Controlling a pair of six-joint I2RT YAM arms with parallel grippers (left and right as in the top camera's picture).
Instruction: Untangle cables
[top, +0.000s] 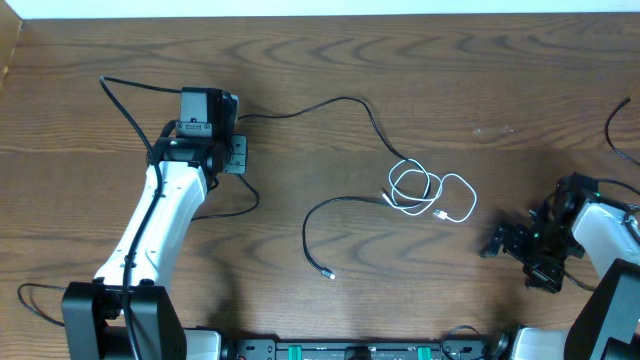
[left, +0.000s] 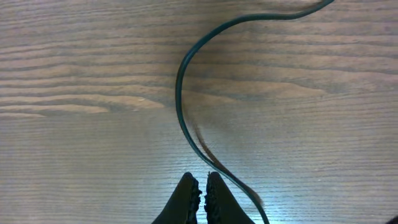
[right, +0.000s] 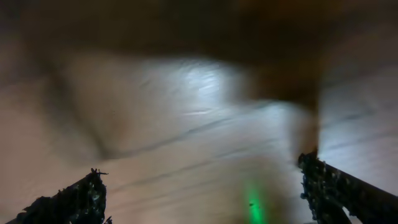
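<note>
The bench (top: 480, 80) is dark brown wood with a bold grain, and a pale strip (top: 320, 8) runs along its far edge. The black cable (top: 340, 99) leaves the left arm's end, arcs right across the far half of the wood and drops into the white cable (top: 430, 195), which lies in loose loops right of centre. From those loops a black stretch curls left and toward the near side, ending in a small plug (top: 331, 276); I cannot tell whether it is the same cord. The left tool (left: 202, 190) is pinched shut with only a hairline between its tips. In its own camera the black cable slips past just beside the outer edge of one tip, not between them. The right tool (right: 202, 171) hangs over bare wood at the right side, well apart from the cables. Its jaws are spread wide, and its blurred view shows nothing between them.
</note>
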